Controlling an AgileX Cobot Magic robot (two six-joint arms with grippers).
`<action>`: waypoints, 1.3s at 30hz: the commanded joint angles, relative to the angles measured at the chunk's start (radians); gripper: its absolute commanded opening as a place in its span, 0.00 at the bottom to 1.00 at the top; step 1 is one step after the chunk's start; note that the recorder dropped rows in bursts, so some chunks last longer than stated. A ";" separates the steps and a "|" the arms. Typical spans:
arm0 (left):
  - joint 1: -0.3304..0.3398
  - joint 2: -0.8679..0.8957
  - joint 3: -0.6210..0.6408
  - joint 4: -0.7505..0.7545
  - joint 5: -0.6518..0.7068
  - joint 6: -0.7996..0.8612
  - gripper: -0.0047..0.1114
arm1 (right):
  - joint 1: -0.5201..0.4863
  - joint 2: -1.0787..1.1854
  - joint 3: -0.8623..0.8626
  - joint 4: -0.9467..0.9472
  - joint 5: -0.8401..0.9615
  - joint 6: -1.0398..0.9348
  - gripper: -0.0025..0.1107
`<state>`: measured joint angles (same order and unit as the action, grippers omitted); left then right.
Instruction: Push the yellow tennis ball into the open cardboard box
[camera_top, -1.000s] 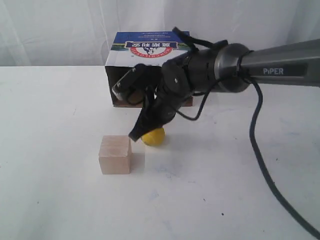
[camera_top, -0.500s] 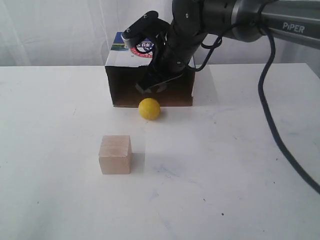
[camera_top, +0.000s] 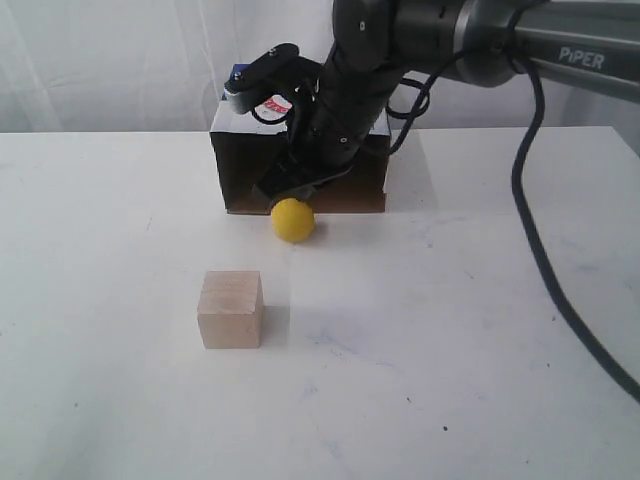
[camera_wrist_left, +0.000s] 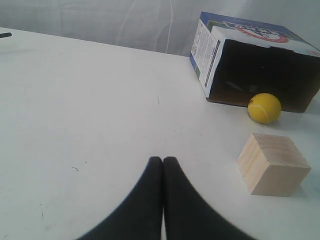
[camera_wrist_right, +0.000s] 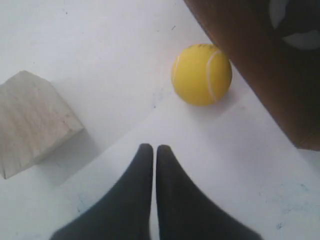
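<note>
Right gripper (camera_wrist_right: 154, 149), jaws pinched together, empty, close by the yellow tennis ball (camera_top: 293, 220): I'd sweep low toward twelve o'clock into the open cardboard box (camera_top: 236, 175).

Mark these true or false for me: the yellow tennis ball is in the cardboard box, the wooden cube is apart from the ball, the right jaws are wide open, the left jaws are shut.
1. The small fuzzy yellow tennis ball is inside the open brown cardboard box. False: it sits on the white table just outside the box's opening.
2. The pale wooden cube stands apart from the ball. True.
3. The right arm's jaws are wide open. False: the right wrist view shows them shut together, holding nothing.
4. The left arm's jaws are shut and hold nothing. True.
</note>
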<state>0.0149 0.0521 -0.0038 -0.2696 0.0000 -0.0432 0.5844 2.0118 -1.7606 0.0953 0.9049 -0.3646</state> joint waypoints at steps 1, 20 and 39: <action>-0.005 -0.005 0.004 -0.006 0.000 -0.003 0.04 | -0.001 0.052 0.006 0.002 -0.051 -0.014 0.05; -0.005 -0.005 0.004 -0.004 0.000 0.030 0.04 | 0.001 0.178 0.006 0.117 -0.076 -0.064 0.05; -0.005 -0.005 0.004 -0.004 0.000 0.104 0.04 | 0.001 0.164 0.002 0.061 -0.170 -0.083 0.05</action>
<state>0.0149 0.0521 -0.0038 -0.2696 0.0000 0.0591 0.5865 2.1837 -1.7586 0.1995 0.7795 -0.4378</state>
